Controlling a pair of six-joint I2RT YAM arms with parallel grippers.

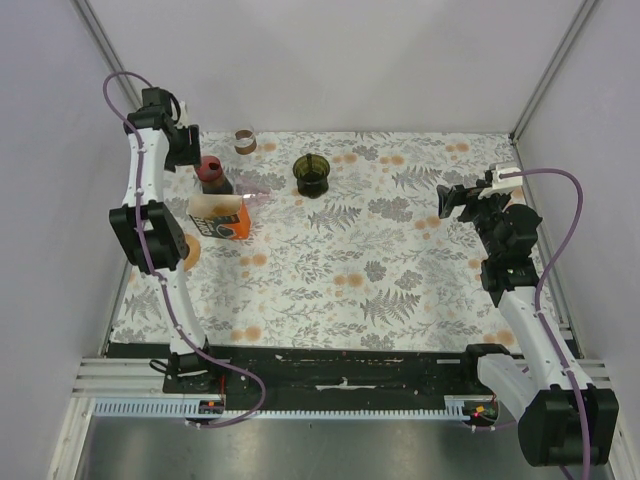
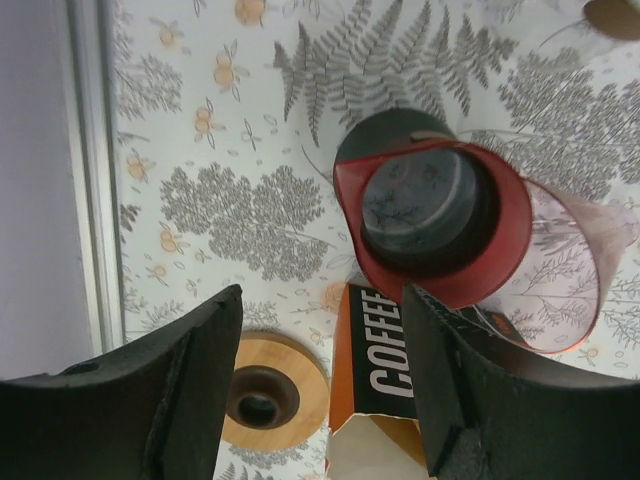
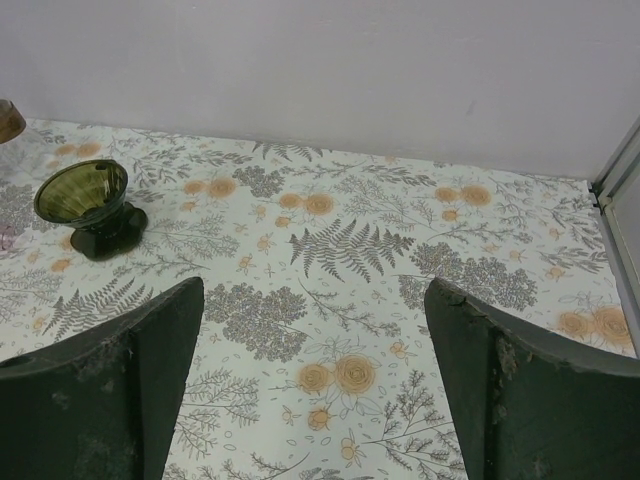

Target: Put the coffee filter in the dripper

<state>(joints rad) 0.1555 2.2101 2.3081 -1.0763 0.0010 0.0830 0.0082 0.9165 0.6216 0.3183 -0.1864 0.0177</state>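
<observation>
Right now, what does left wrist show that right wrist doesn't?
Left wrist only: coffee box, red cup, wooden disc. Right wrist only: dripper, back wall. Both: floral cloth, and each arm's own fingers, with left pincer and right pincer open and empty.

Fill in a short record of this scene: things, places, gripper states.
red dripper: far left on the flowered cloth
filter box: orange, marked COFFEE, beside the red dripper
green dripper: upright, mid rear, standing alone, no filter visible inside
wooden disc: beside the box
left gripper: open, above the box, holding nothing
right gripper: open, over bare cloth
</observation>
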